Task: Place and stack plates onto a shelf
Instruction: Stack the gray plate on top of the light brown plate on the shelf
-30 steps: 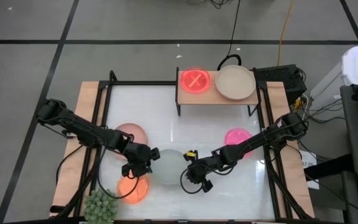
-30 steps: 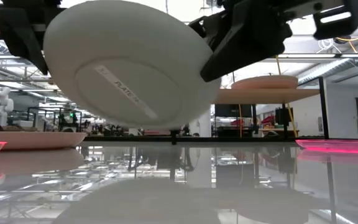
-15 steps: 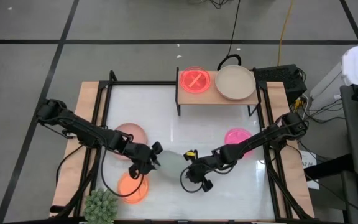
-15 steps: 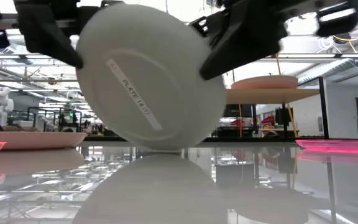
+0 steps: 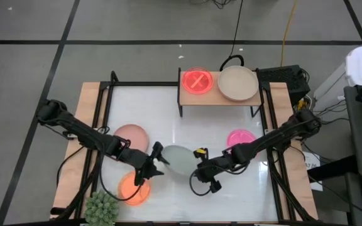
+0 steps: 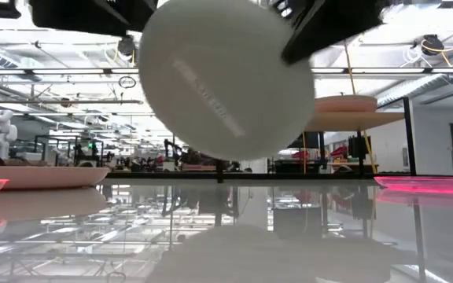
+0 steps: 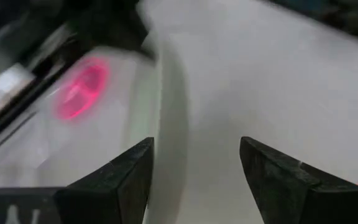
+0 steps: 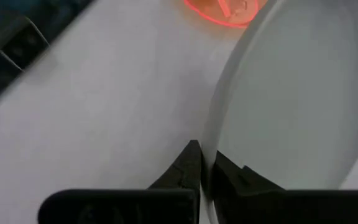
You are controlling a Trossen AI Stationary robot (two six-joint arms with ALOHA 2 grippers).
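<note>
Grey-green plate (image 5: 178, 159) is up off the table (image 5: 187, 135) from above, between the left gripper (image 5: 153, 164) and right gripper (image 5: 201, 168), with a red plate (image 5: 197, 80) and beige plate (image 5: 237, 83) far off on the shelf (image 5: 217, 99). From table height the plate (image 6: 226, 75) hangs tilted in the air. The left wrist shows its fingers (image 7: 120, 180) spread apart, and the right wrist shows its fingers (image 8: 191, 165) pinching the plate's rim (image 8: 213, 134).

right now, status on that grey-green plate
Right tool shut on grey-green plate rim, plate off the table. Left tool open beside it. Shelf holds two plates.
</note>
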